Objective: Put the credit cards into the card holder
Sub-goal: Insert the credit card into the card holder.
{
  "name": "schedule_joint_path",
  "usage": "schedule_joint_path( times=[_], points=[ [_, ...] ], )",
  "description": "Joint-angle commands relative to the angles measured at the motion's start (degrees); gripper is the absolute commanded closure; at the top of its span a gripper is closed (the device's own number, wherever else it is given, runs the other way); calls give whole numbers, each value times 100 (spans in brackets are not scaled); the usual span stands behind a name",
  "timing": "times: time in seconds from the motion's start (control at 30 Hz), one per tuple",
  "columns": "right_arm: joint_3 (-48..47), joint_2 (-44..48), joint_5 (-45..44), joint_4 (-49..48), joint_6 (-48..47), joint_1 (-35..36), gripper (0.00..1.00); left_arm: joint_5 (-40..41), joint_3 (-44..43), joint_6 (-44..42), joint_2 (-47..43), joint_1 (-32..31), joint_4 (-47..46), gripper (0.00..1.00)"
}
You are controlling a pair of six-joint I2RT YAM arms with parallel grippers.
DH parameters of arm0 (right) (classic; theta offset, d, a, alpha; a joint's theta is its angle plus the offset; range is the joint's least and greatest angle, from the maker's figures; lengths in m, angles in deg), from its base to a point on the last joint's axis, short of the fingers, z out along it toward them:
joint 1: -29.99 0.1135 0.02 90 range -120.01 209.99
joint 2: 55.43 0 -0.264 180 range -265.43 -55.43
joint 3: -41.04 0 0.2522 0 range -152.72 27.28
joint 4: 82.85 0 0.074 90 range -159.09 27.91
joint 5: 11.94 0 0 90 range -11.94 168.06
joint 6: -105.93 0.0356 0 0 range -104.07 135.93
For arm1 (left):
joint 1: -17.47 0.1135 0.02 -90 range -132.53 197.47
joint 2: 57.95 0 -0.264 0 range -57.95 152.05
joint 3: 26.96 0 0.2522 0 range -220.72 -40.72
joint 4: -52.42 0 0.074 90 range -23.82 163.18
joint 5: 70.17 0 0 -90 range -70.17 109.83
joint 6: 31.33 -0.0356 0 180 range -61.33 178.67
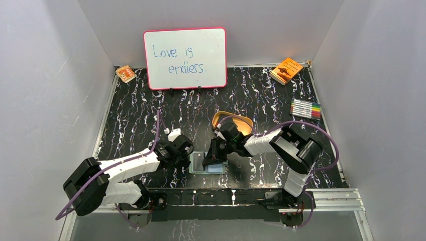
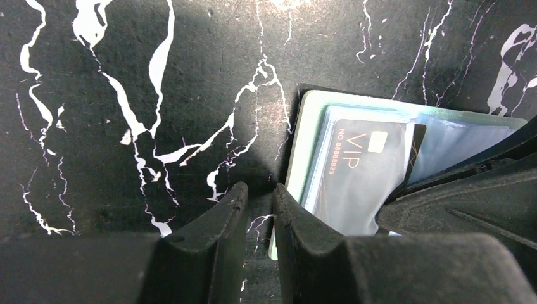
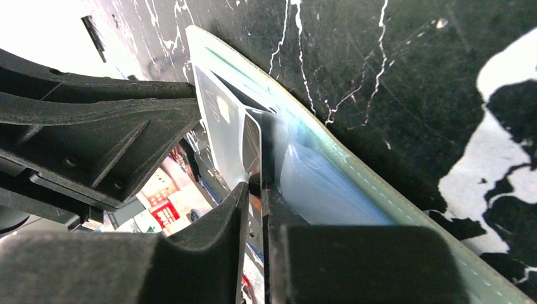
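The sage-green card holder [image 1: 217,169] lies open on the black marbled table near the front, its pale blue clear sleeves [image 2: 456,139] up. A black VIP credit card [image 2: 361,164] sits mostly inside a sleeve, one corner sticking out. My right gripper [image 3: 256,187] is shut on that card's thin edge over the open holder [image 3: 354,177]; in the top view the right gripper [image 1: 213,159] is above the holder's middle. My left gripper [image 2: 258,190] is almost closed with nothing between its fingers, its right finger at the holder's left edge [image 2: 297,158]. It also shows in the top view [image 1: 190,155].
A tan-orange oval tray [image 1: 232,123] stands just behind the right gripper. A whiteboard [image 1: 185,57] stands at the back, an orange booklet [image 1: 286,70] at the back right, a small orange packet [image 1: 125,74] at the back left. Coloured markers [image 1: 306,108] lie at the right.
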Motion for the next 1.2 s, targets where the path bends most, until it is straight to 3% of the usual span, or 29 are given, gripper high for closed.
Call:
schedule_joint_path(
  times=[0.0,0.3,0.67,0.73,0.83,0.97,1.03,1.1,1.17],
  points=[
    [-135,183,-103,190,-193,75,75,-354,227,8,161,-9,142,80],
    [-62,475,-351,320,-211,78,57,-278,247,76,-24,-9,270,80],
    [-277,1116,-884,1255,-582,80,33,-148,294,259,-382,-12,495,80],
    [-388,1269,-968,1479,-750,79,14,-108,271,279,-434,-11,563,80],
    [-605,1503,-1173,2029,-1065,77,6,-27,241,319,-558,-12,685,78],
    [-747,1739,-1390,2446,-1279,80,5,21,216,340,-726,-9,780,74],
    [-790,1796,-1468,2574,-1358,78,11,34,190,345,-785,-11,819,73],
    [-769,1793,-1461,2570,-1403,77,27,43,178,366,-818,-7,841,73],
    [-764,1703,-1369,2541,-1440,87,52,52,185,373,-809,-11,813,73]
  ],
)
